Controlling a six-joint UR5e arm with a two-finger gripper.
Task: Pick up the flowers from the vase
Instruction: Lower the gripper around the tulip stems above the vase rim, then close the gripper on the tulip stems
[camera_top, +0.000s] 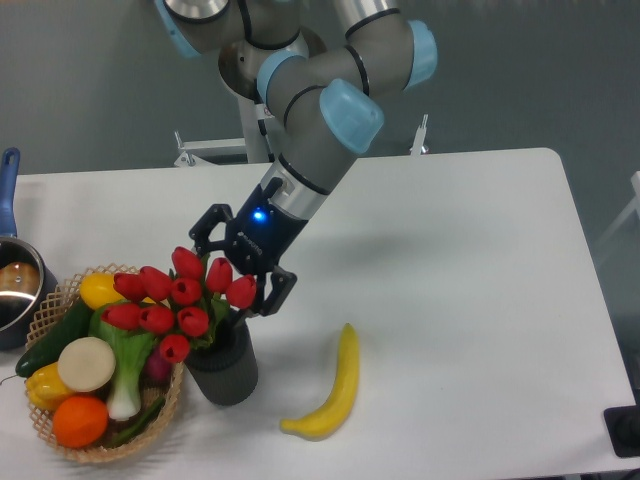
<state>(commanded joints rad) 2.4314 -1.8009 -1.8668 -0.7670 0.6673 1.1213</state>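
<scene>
Evenly and brightly lit from overhead. Soft, faint shadows cast on the white table, toward four o'clock of the arm. Mild glare on tabletop. Sharp throughout.

White table with yellow banana. Wicker basket full of vegetables, orange. Probably a pot at left edge.
</scene>
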